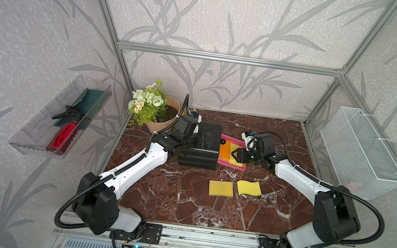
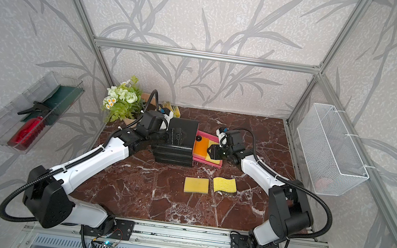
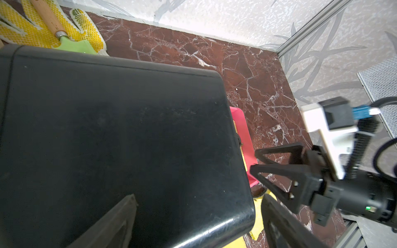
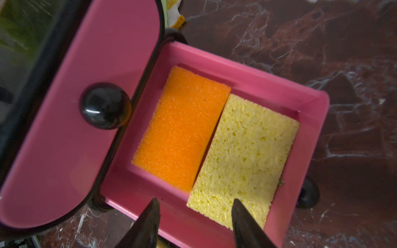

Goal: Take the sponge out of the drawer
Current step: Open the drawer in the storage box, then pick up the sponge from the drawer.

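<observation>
Sponges: orange foam sponge (image 4: 182, 126) and yellow cellulose sponge (image 4: 245, 156) lie side by side in pink plastic drawer (image 4: 311, 107).
Right gripper (image 4: 195, 201): jaws apart, empty, above them.
Left gripper (image 3: 198, 199): jaws wide, straddling black cabinet (image 3: 118, 128) corner.
Risk: off-centre closing may pinch drawer wall or both sponges.

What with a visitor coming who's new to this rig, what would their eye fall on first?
Probably the pink drawer pulled out of the black chest toward the back of the marble table, with an orange sponge and a yellow sponge side by side in it. The right gripper hovers over them with jaws apart, and two more yellow sponges lie on the table in front.
</observation>
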Robot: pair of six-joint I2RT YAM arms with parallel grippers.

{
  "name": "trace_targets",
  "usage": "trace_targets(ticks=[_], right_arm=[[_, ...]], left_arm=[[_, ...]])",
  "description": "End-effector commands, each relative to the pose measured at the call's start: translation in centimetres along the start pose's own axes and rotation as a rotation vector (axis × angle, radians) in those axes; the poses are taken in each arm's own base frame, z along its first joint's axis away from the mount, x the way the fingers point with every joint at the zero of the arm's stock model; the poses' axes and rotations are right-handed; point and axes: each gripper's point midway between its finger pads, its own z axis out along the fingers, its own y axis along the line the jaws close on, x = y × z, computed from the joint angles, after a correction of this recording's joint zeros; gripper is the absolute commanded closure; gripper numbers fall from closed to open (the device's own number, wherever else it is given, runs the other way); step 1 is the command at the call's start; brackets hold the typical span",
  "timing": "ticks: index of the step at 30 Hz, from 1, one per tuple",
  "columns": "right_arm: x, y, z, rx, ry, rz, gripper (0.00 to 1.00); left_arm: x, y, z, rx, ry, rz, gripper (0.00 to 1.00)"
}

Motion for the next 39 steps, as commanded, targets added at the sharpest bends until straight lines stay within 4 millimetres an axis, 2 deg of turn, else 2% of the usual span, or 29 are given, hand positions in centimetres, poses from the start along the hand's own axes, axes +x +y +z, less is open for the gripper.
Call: trace_targets(ticks=[1, 6, 17, 34, 37, 39], right_arm=[[-1.5, 1.2, 0.5, -0.009, -0.03, -0.023, 0.49], [-1.5, 1.8, 1.5, -0.023, -0.014, -0.018, 0.51], [-0.3, 0.7, 4.0, 0.013, 0.051, 0.019, 0.53], [0.3, 1.3, 5.9, -0.015, 0.069, 0.058, 0.58], [0.1, 1.7, 6.1, -0.031, 0.061, 0.059, 0.61], [0.2, 1.7, 6.3, -0.03, 0.067, 0.061, 0.68]], left_arm=[[0.0, -0.1, -0.8, 0.013, -0.015, -0.005, 0.1], [0.2, 0.0, -1.0, 0.012, -0.017, -0.009, 0.1], [-0.5, -0.6, -2.3, 0.048, -0.055, -0.015, 0.09], [-0.4, -0.3, -2.4, 0.039, -0.059, -0.013, 0.09], [-0.3, -0.3, -2.5, 0.038, -0.06, -0.012, 0.09], [-0.3, -0.3, -2.5, 0.038, -0.059, -0.012, 0.09]])
